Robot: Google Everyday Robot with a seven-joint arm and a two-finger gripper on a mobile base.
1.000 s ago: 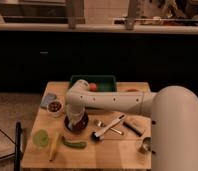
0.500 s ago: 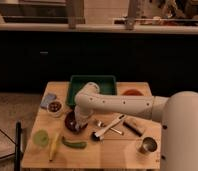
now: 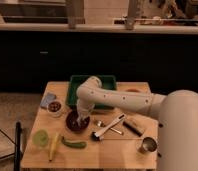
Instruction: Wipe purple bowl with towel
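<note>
Purple bowl (image 3: 72,125): on the wooden table (image 3: 112,155).
Gripper (image 3: 82,116): down inside the purple bowl; its grip cannot be told.
Towel (image 3: 85,121): pale bunch under the gripper, in the purple bowl.
Small white bowl (image 3: 55,107): just behind-left of the purple bowl.
Risk: a hard sideways wipe may shove the purple bowl into it, or shed the towel.
Writing: none readable.

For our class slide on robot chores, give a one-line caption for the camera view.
The gripper reaches down into the purple bowl on the wooden table, green tray behind it.
</note>
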